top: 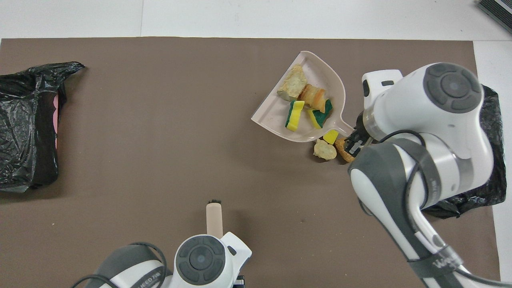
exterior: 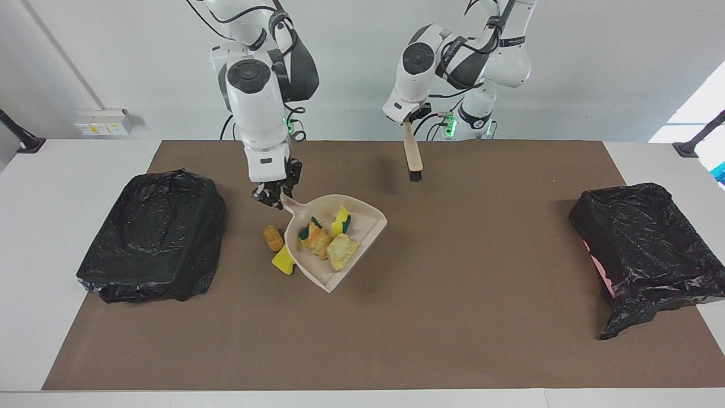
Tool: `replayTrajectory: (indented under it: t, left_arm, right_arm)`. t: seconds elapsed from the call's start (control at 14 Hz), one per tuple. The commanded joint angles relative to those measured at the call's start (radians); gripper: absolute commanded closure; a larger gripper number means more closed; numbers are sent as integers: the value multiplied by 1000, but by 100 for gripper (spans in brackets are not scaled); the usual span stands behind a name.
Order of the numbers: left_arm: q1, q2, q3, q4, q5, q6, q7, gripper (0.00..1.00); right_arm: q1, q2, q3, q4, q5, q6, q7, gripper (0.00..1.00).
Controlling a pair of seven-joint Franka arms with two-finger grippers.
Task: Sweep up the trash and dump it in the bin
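**Right hand gripping loaded dustpan; stray chunks outside**

At the facing frame's top centre, the left hand clasped the brush, bristles down. Mid-frame, most trash lay in the dustpan, while some stray chunks sat on the desk beside its handle. Dumping into the black-bagged bin seemed undone. Arm lettering was unreadable.
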Motion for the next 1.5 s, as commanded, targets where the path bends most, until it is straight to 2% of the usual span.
replayTrajectory:
  t: [0.0,0.14,0.36,0.57,0.79,1.0,1.43]
  left_arm:
    - [-77,-22,16,-73,-32,96,-54,100]
    - [-78,8,17,-78,-70,130,-38,100]
    - [-61,66,19,-63,-108,159,-3,100]
    - [-25,88,19,-55,-160,154,73,100]
    - [-9,114,19,-44,-168,148,94,100]
    - [-11,126,19,-44,-167,157,103,100]
    - [-8,139,20,-38,-167,153,132,98]
  right_arm:
    - [-140,-9,13,10,14,-23,-144,100]
    - [-226,-9,12,10,-2,-45,-242,100]
    - [-390,-9,2,24,-35,-54,-502,100]
    - [-507,-10,2,25,-146,-36,-633,100]
    - [-527,-18,2,10,-333,-28,-715,100]
    - [-512,-26,16,-34,-583,55,-829,100]
    - [-437,-23,18,-111,-880,141,-871,100]
